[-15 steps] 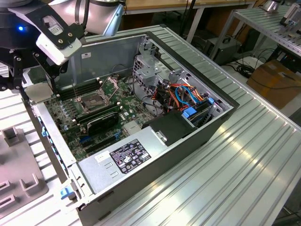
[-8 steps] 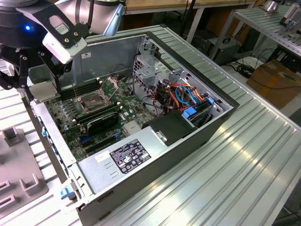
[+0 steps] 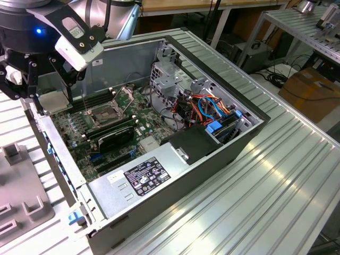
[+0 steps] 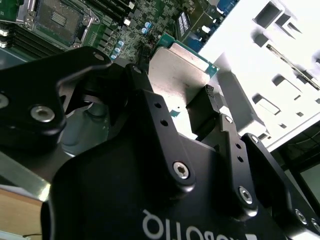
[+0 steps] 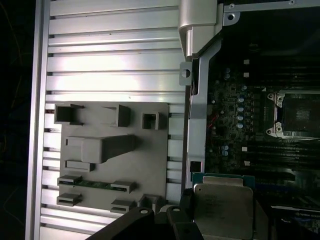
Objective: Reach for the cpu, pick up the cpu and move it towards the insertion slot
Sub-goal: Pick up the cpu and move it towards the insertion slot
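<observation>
My gripper (image 3: 51,100) is shut on the cpu (image 3: 54,102), a thin silver-tan square chip with a green rim. It hangs just inside the open computer case, above the motherboard's edge on the exterior view's left. In both wrist views the cpu (image 4: 182,65) (image 5: 222,207) sits flat between the black fingers (image 4: 210,112). The insertion slot (image 3: 103,112) is the square metal-framed socket on the motherboard, a short way to the exterior view's right of the chip, with its retaining frame raised. The slot (image 4: 55,17) (image 5: 300,115) stands apart from the cpu in both wrist views.
The case wall (image 3: 59,154) runs just below the gripper. A grey fixture plate (image 5: 150,160) with moulded holders lies outside the case on the ribbed table. Inside are memory slots, a black card (image 3: 114,139), a drive cage (image 3: 170,79), cables and the power supply (image 3: 143,175).
</observation>
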